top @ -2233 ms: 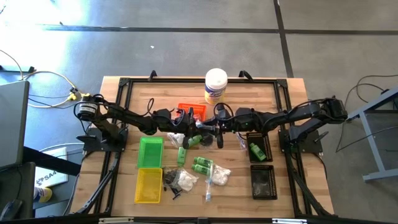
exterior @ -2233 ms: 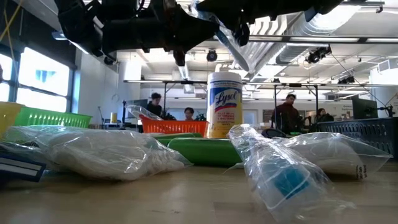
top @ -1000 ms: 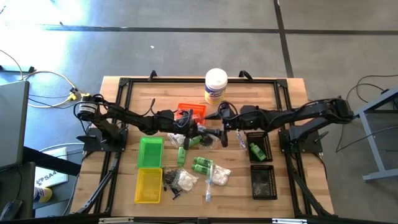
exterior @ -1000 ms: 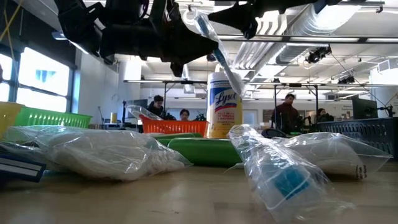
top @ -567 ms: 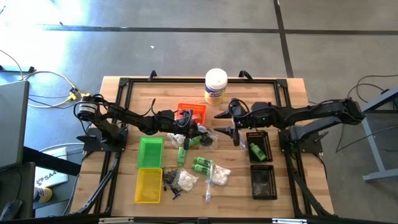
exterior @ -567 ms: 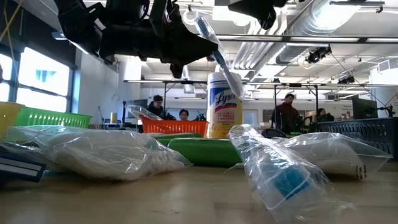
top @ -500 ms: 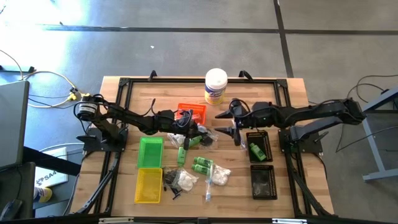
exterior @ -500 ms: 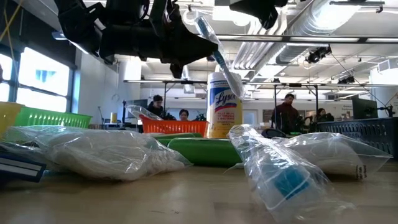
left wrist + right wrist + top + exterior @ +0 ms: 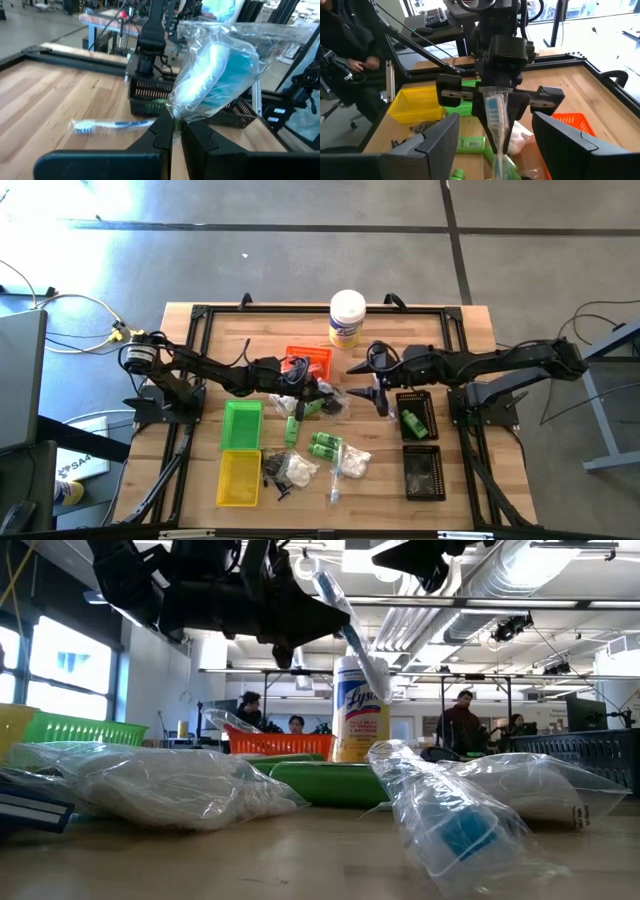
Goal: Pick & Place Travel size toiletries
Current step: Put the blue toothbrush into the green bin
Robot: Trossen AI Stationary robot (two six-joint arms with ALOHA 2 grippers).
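My left gripper (image 9: 320, 392) is over the middle of the table, shut on a clear-wrapped toothbrush (image 9: 352, 635) with a teal head (image 9: 215, 75). My right gripper (image 9: 368, 384) stands open a short way to its right, facing it, with nothing between its fingers. On the table lie green tubes (image 9: 325, 445), clear bags of white fluff (image 9: 352, 463), small black pieces (image 9: 272, 470) and another wrapped toothbrush (image 9: 335, 485). My left gripper pinches the wrapped toothbrush partway along its length between its two fingers, which point level toward the table's right. The pack stands across the fingertips, one end above them and the other below, lifted clear of the table.
An orange tray (image 9: 310, 358), a green tray (image 9: 241, 423) and a yellow tray (image 9: 240, 478) stand left of centre. Two black mesh trays (image 9: 416, 414) (image 9: 421, 472) stand on the right, the far one holding a green bottle. A white canister (image 9: 347, 317) stands at the back.
My right gripper has drawn back from my left gripper toward the table's right edge and risen a little, and has opened. The wrapped toothbrush has stayed in my left gripper, a little lower than before.
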